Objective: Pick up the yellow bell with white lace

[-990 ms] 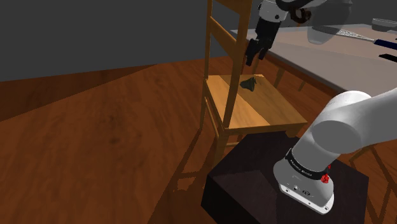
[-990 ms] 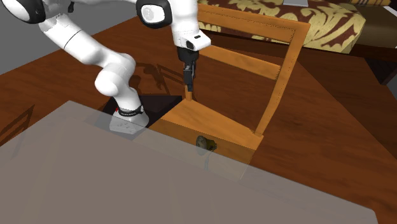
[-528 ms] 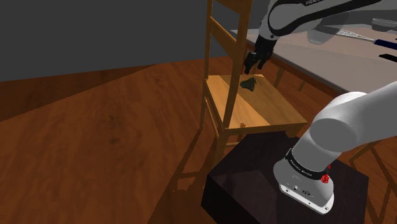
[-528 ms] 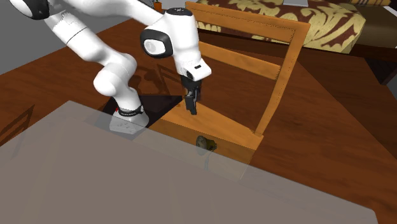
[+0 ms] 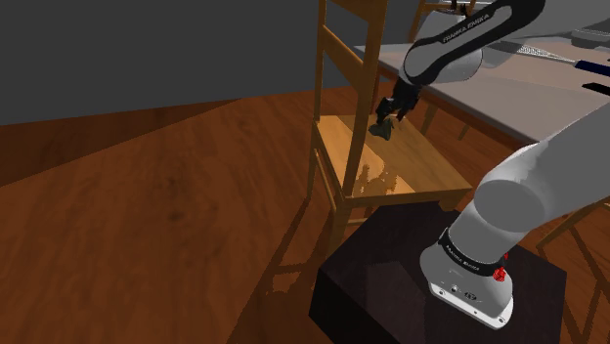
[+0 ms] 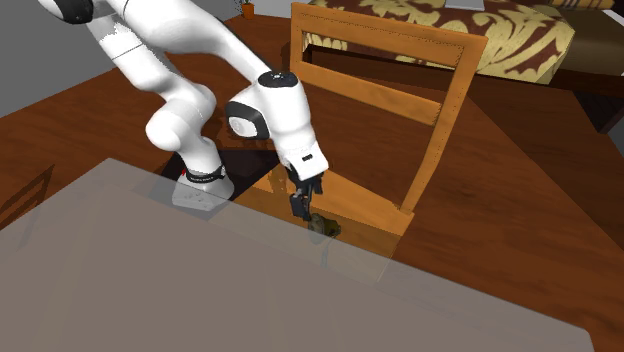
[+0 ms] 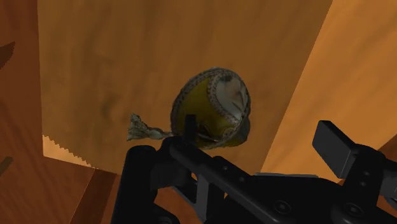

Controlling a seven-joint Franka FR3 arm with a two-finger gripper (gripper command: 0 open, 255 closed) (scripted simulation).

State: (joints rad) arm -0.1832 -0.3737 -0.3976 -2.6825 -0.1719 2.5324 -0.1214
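The bell lies on its side on the wooden chair seat, yellow inside, with a pale lace rim and a small tied tuft. It rests near the seat's edge closest to the grey table. My black gripper hangs just above it, open, fingers apart, one over the bell and the other well off to its right, and not touching it. The gripper leaves most of the dark bell visible in the shoulder view. In the second exterior view the gripper stands right beside the bell, at the seat's near edge.
The chair's tall ladder back rises on the seat's far side from the table. A see-through grey tabletop overlaps the seat's near edge. My black stand sits on the wooden floor. A patterned bed stands behind.
The arm has swung down and toward the table: the gripper dropped from well above the chair seat to just over the bell. The bell has not moved.
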